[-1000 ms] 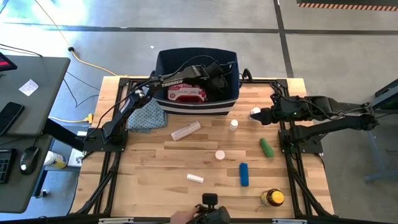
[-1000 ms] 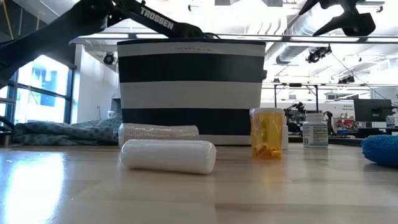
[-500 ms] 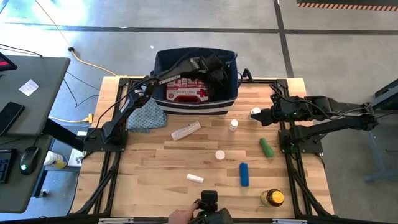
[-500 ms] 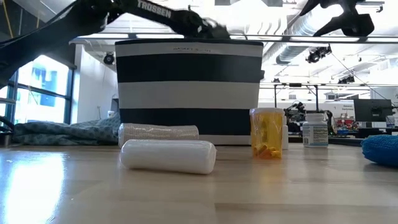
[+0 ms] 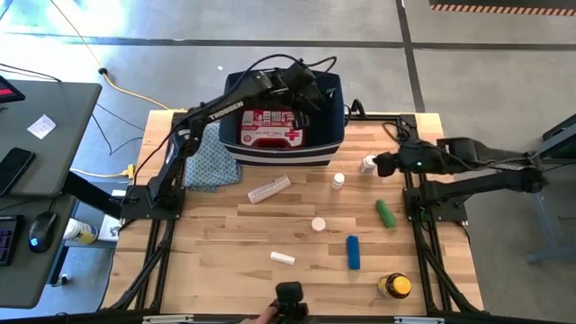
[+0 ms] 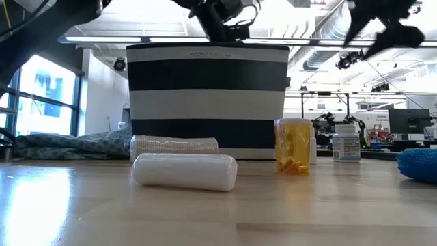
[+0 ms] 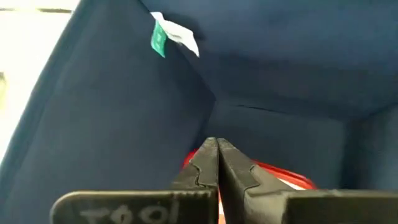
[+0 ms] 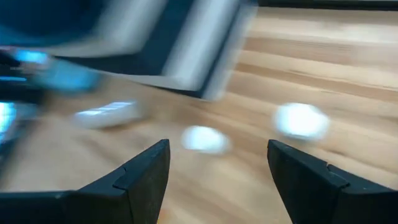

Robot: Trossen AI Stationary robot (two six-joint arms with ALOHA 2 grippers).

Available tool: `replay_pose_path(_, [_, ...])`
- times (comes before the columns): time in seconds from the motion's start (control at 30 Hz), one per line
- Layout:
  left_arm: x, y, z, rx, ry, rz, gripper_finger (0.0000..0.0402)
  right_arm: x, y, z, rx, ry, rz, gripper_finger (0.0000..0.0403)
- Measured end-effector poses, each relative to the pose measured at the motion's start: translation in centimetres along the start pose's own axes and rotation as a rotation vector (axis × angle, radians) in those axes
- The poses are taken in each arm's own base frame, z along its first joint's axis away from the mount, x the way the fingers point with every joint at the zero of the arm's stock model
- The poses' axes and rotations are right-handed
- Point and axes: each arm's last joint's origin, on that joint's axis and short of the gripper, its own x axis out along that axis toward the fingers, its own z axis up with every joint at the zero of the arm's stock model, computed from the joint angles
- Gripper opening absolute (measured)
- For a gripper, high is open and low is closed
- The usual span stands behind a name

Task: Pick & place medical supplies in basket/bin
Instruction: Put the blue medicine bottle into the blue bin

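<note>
Left tool [image 7: 217,163], clenched and empty, hangs inside the navy fabric bin [image 5: 331,126] above the flat red first-aid kit [image 5: 270,127]; right tool [image 8: 217,180] released.

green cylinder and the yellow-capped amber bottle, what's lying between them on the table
High view: the blue cylinder lies between the green cylinder and the amber bottle, offset slightly left.

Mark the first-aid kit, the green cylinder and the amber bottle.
red first-aid kit [image 5: 271,128], high view, its printed top face inside the bin.
green cylinder [image 5: 385,212], high view, mid-body.
yellow-capped amber bottle [image 5: 393,286], high view, its yellow cap.
</note>
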Motion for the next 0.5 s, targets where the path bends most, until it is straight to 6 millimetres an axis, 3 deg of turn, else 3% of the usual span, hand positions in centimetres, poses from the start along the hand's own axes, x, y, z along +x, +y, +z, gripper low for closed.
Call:
replay_pose_path(0.1, [-1.7,0.3,0.1,-0.059,-0.016,-0.001,0.0049,0.8,-0.8,0.3,0.004,0.017,-0.144,0.0259])
replay_pose_path(0.23, [-5.5,0.8,0.0,-0.105,-0.053,-0.039,0.0058,2.1,-0.8,1.1,0.002,0.050,-0.204,0.0259])
replay_pose_path(0.5, [-12.9,1.8,-0.8,-0.145,-0.139,-0.034,0.0060,6.4,-1.0,3.1,0.040,0.219,-0.345,0.0259])
